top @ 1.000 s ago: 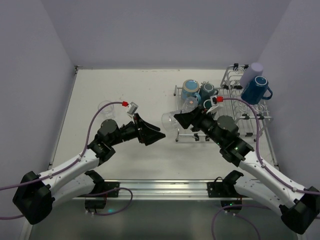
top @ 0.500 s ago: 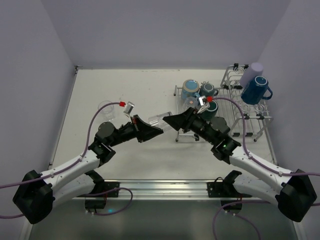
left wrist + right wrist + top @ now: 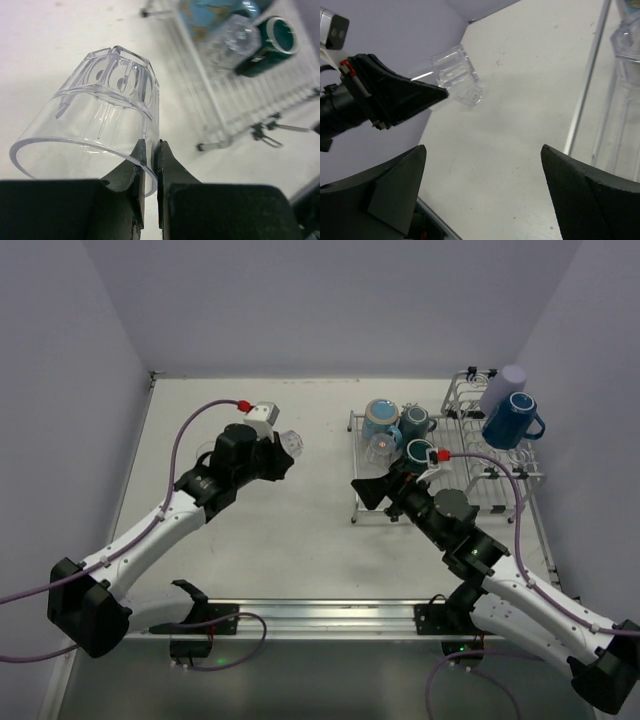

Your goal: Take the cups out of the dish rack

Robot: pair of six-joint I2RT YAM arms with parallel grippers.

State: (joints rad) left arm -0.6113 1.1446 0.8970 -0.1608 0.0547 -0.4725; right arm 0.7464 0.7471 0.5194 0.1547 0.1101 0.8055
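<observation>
No word, number, brand or sign can be read in any of the three views. The light blue mug [image 3: 206,17] in the rack has some yellowish marks on its side. They are too blurred to say whether they are letters or only a pattern.
</observation>
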